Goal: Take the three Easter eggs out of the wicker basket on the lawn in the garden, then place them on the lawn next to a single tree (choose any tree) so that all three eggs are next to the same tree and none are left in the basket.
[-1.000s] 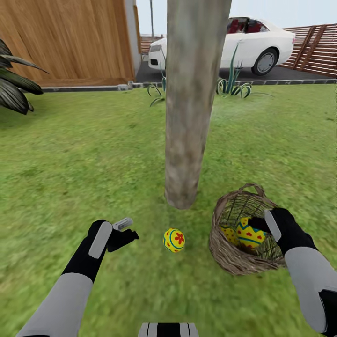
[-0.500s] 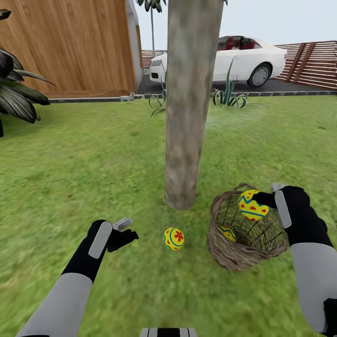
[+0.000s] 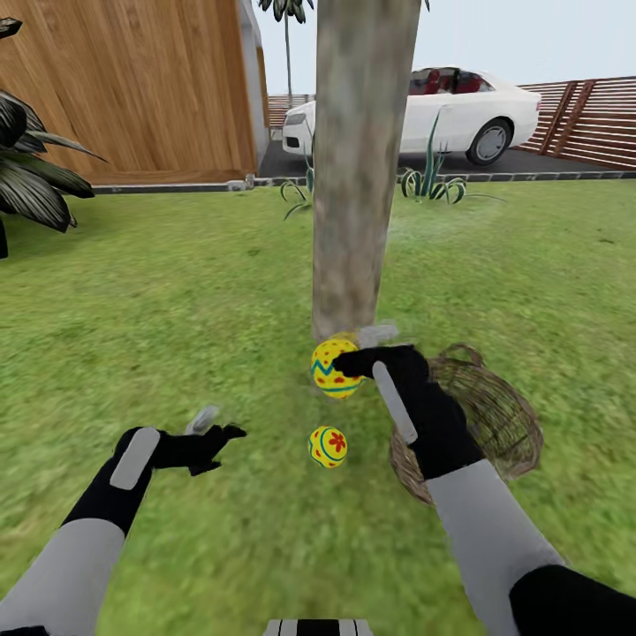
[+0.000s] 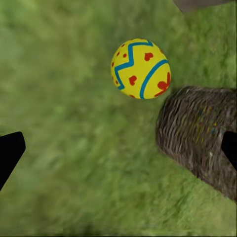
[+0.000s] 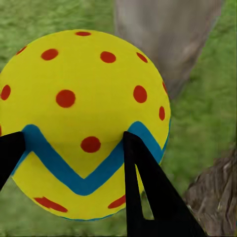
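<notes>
My right gripper (image 3: 349,355) is shut on a yellow Easter egg (image 3: 332,371) with a blue zigzag and red spots, held just above the lawn (image 3: 177,291) at the foot of the tree trunk (image 3: 353,177). In the right wrist view the egg (image 5: 84,98) sits between the black fingers (image 5: 148,187), with the trunk (image 5: 168,34) behind it. A second egg (image 3: 328,446) lies on the grass in front of the trunk, and shows as egg (image 4: 141,68) in the left wrist view. The wicker basket (image 3: 495,415) lies tilted to the right, behind my right arm. A third egg is hidden. My left gripper (image 3: 216,426) is open and empty, left of the lying egg.
A wooden wall (image 3: 132,88) and a dark spiky plant (image 3: 35,177) stand at the left. A white car (image 3: 450,110) is parked behind a kerb and spiky plants (image 3: 433,181), with a slatted fence (image 3: 583,119) at the far right. Open grass spreads on both sides of the trunk.
My right gripper has lifted an egg out of the basket and carried it left to the trunk's foot. My left arm has dropped back to the left. The camera tilted up slightly at first.
</notes>
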{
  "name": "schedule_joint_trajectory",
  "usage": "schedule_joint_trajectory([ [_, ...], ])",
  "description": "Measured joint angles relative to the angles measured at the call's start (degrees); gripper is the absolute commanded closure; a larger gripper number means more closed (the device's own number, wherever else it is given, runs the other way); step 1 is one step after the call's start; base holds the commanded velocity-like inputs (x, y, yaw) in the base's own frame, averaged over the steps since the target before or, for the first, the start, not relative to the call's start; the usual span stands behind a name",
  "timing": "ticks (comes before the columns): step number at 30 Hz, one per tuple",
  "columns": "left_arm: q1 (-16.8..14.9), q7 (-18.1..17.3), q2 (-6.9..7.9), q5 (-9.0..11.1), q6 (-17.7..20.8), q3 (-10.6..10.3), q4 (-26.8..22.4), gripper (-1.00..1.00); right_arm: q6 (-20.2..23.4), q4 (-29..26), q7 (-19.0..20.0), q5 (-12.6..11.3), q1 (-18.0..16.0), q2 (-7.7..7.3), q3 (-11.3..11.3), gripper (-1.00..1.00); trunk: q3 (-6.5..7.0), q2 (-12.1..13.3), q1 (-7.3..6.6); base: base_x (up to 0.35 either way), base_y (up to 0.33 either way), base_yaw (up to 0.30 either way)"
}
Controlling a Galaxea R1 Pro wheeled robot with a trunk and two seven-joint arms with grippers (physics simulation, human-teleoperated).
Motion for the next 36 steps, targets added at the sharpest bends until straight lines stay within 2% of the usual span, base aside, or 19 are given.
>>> schedule_joint_trajectory([
  [1,0.0,-3.7,1.04,0.1,-0.1,-0.1,2.1,-1.00,-0.6,2.0,0.0,0.3,0.0,0.56,2.1,1.00,0.00,0.0,-0.01,0.000,0.000,0.000],
  [2,0.0,-8.9,2.32,-1.3,-0.3,-0.3,4.9,-1.00,-1.4,5.4,0.0,0.0,0.0,1.41,4.6,1.00,0.00,0.0,0.00,0.000,0.000,0.000],
  [3,0.0,-13.3,3.13,-3.6,-0.4,-0.5,7.0,-1.00,-4.1,8.9,0.0,0.1,0.0,1.95,6.1,1.00,0.00,0.0,0.00,0.000,0.000,0.000],
  [5,0.0,-22.8,4.04,-9.5,-0.5,-0.5,10.5,-1.00,-16.8,14.2,0.0,-1.2,0.2,1.95,8.4,1.00,0.00,0.0,0.00,0.000,0.000,0.000],
  [6,0.0,-26.2,4.43,-11.6,-1.1,-0.6,12.2,-1.00,-20.7,16.0,0.0,-1.7,0.6,1.95,9.2,1.00,0.00,0.0,0.00,0.000,0.000,0.000],
  [7,0.0,-32.6,5.21,-15.6,-4.2,-0.6,15.9,-1.00,-26.1,19.7,0.1,-2.7,1.8,1.95,10.4,1.00,-0.01,0.0,0.01,0.000,0.000,0.000],
  [9,0.0,-41.3,5.68,-21.5,-11.6,-0.7,22.8,-1.00,-32.0,25.7,0.1,-3.2,3.2,1.95,11.4,1.00,-0.01,0.0,0.00,0.000,0.000,0.000],
  [11,0.0,-50.7,5.84,-28.1,-20.6,-0.7,30.8,-1.00,-40.1,30.3,0.0,-3.4,5.3,1.95,14.1,1.00,-0.01,0.0,0.00,0.000,0.000,0.000],
  [12,0.0,-55.1,5.87,-30.4,-25.7,-0.7,34.4,-1.00,-45.0,32.9,0.0,-3.4,6.3,1.95,16.5,1.00,-0.01,0.0,0.00,0.000,0.000,0.000],
  [13,0.0,-59.3,6.02,-31.6,-31.5,-1.0,38.5,-1.00,-51.5,37.2,0.0,-3.5,7.1,1.95,19.7,1.00,-0.01,0.0,0.00,0.000,0.000,0.000],
  [14,0.0,-61.5,6.35,-32.1,-34.0,-1.0,40.7,-1.00,-55.7,40.8,-0.1,-3.3,7.4,1.95,21.7,1.00,-0.01,0.0,0.00,0.000,0.000,0.000],
  [16,0.0,-63.9,6.83,-32.5,-36.2,-0.9,43.0,-1.00,-62.3,45.5,-0.2,-3.2,8.1,1.95,23.9,1.00,0.00,0.0,-0.01,0.000,0.000,0.000],
  [21,0.0,-64.7,6.83,-32.7,-36.7,-1.0,44.2,-1.00,-65.2,46.9,-0.1,-2.9,11.0,1.95,24.4,1.00,0.00,0.0,-0.01,0.000,0.000,0.000],
  [25,0.0,-64.7,5.76,-32.8,-36.7,-1.1,44.3,-1.00,-71.2,48.7,-0.2,-2.9,11.3,1.95,24.4,1.00,0.00,0.0,-0.02,0.049,0.078,0.000],
  [36,0.0,-65.3,4.84,-32.8,-36.7,-1.1,45.1,-1.00,-72.7,52.1,-0.2,-3.3,11.3,1.94,24.1,1.00,0.01,0.0,-0.03,0.170,0.266,0.000],
])
